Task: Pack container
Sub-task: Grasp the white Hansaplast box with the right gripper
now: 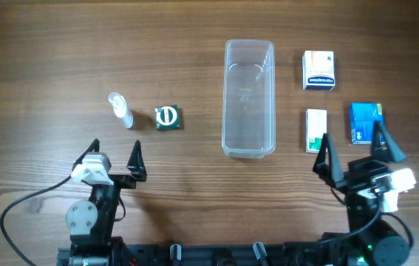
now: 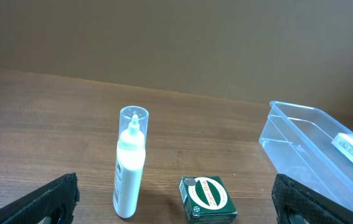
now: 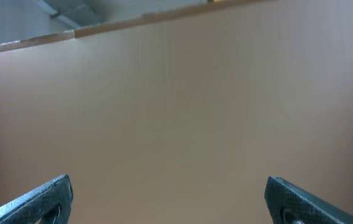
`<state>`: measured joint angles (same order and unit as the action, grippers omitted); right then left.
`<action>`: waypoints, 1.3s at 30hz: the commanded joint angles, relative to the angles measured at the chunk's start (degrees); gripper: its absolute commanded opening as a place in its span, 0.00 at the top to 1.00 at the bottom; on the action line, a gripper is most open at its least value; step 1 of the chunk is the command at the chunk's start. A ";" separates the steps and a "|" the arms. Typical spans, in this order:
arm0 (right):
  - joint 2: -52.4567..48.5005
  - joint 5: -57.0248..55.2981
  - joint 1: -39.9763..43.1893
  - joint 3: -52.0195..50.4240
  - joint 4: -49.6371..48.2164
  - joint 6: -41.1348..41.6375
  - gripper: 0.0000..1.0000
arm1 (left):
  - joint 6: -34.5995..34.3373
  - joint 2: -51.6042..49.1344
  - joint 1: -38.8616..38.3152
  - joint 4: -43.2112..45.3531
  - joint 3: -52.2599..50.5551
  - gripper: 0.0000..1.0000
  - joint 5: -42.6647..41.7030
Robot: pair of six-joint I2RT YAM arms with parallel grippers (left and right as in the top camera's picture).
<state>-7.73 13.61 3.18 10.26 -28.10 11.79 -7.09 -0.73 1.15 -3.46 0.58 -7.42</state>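
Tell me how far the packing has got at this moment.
Done: nothing; the container looks empty. In hand: nothing; the left gripper and right gripper sit near the table edge, jaws open, holding nothing. Left: all of it. The bottle and green box sit left of the container; the white-and-blue box, white-and-green box and blue box sit to its right, all on the table.

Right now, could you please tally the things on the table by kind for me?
Clear container: 1
Small bottle: 1
Boxes: 4 (green box, blue-and-white box, green-and-white box, blue box)
Total: 6
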 commanded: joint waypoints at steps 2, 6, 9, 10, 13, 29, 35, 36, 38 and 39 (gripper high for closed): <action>-18.16 1.53 -0.11 18.95 8.07 -9.73 0.00 | 0.87 0.31 0.42 -0.24 -0.26 0.00 -0.22; -38.56 1.53 -0.11 41.86 26.16 -14.71 0.00 | 0.87 0.31 0.42 -0.24 -0.26 0.00 -0.22; -55.12 1.53 -0.11 62.99 47.41 -19.28 0.00 | 0.87 0.31 0.42 -0.24 -0.26 0.00 -0.22; -62.66 1.53 -0.11 72.35 56.83 -20.17 0.00 | 0.87 0.31 0.42 -0.24 -0.26 0.00 -0.24; -75.60 1.55 -0.11 87.56 71.80 -21.00 0.00 | 0.87 0.31 0.42 -0.24 -0.26 0.00 -0.22; -113.20 -10.27 -0.11 98.97 81.88 -14.51 0.00 | 0.87 0.31 0.42 -0.24 -0.26 0.00 -0.22; -117.28 -14.27 -0.11 98.90 81.70 -13.27 0.00 | 0.87 0.31 0.42 -0.24 -0.26 0.00 -0.24; -117.52 -14.36 -0.11 98.90 81.46 -13.29 0.00 | 0.87 0.31 0.42 -0.24 -0.26 0.00 -0.24; -118.40 -16.26 -0.09 98.88 80.67 -13.27 0.00 | 0.87 0.31 0.42 -0.24 -0.26 0.00 -0.22; -118.73 -16.65 -0.09 98.88 80.56 -13.29 0.00 | 0.87 0.31 0.42 -0.24 -0.26 0.00 -0.24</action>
<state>-124.29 0.51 3.18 107.96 53.06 -2.61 -7.09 -0.80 1.15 -3.49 0.60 -7.40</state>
